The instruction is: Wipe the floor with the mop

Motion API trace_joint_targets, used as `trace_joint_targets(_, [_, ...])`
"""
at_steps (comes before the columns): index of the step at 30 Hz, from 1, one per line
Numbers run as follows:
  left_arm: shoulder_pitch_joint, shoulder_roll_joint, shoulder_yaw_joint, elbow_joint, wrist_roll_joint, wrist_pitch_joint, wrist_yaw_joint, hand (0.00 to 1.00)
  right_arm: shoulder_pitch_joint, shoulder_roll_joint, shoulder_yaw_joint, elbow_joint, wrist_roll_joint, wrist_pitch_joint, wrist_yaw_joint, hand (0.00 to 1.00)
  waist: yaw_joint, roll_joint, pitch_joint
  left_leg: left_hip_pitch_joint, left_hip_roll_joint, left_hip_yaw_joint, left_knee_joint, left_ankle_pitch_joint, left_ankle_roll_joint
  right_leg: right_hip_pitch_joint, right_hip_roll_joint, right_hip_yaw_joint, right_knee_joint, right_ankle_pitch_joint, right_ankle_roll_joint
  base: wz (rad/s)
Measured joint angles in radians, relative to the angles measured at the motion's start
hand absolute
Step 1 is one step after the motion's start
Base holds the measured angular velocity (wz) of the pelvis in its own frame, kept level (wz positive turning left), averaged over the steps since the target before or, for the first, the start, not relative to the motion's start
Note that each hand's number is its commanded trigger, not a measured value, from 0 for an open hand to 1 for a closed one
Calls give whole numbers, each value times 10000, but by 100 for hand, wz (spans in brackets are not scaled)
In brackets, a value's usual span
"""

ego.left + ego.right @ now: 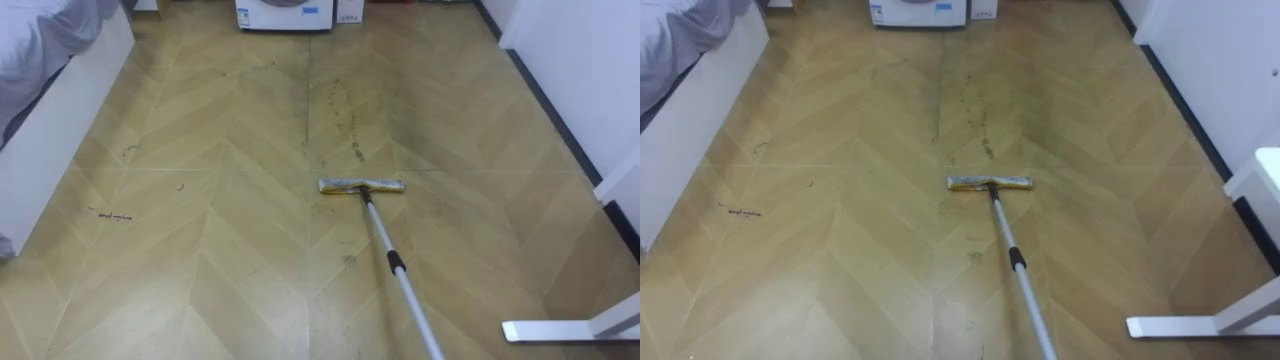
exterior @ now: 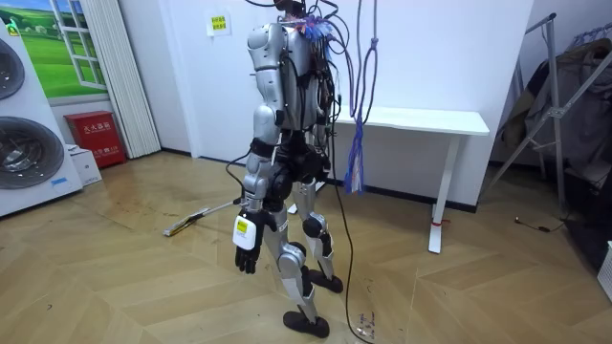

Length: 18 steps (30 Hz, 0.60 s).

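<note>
— How is the left hand (image 2: pixel 247 258) held?
— It is hung low beside the thigh, its fingers slackened and nothing grasped.
— Where is the mop (image 1: pixel 396 264) found?
— Its head (image 1: pixel 361 186) is laid flat on the wooden floor (image 1: pixel 200 250) ahead of the robot, and the handle is slanted back to the lower right. Dark marks (image 1: pixel 345 120) are seen just beyond the head, and a washing machine (image 1: pixel 285 12) farther off.
</note>
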<state>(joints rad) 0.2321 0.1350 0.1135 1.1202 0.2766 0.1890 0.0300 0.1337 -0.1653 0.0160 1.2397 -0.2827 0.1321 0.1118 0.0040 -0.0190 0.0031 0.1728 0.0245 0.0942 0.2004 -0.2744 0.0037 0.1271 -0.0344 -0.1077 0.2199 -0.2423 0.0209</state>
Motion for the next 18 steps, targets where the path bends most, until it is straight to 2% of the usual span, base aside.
trace_joint_targets(14, [-31, -1, 7, 39, -7, 38, 59, 0, -146, -1, -70, 22, 16, 17, -3, 100, 31, -10, 9, -59, -1, 27, 30, 0, 0, -81, -3, 15, 0, -1, 0, 0])
trace_joint_targets(18, [-91, 2, -95, 36, -26, 42, 75, 0, -175, 0, -40, 9, 96, 10, -27, 100, 10, 6, -9, -238, 2, 60, 54, 0, 0, -265, -5, 40, 31, -1, -1, -2])
